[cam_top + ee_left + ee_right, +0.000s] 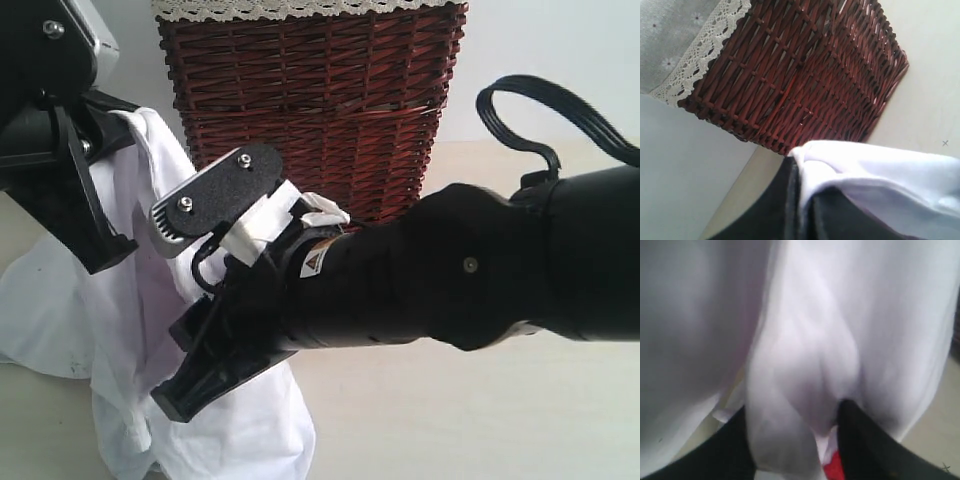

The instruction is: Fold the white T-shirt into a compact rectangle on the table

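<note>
2 grippers — left gripper clamped and right gripper closing — on the white T-shirt beside basket.

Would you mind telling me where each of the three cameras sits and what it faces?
Exterior: low, close, facing the wicker basket; both black arms fill the foreground.
Left wrist: on the left arm, facing basket, table and the white T-shirt in its dark jaws.
Right wrist: pressed close to T-shirt cloth between its jaws.
All three share the T-shirt.
</note>
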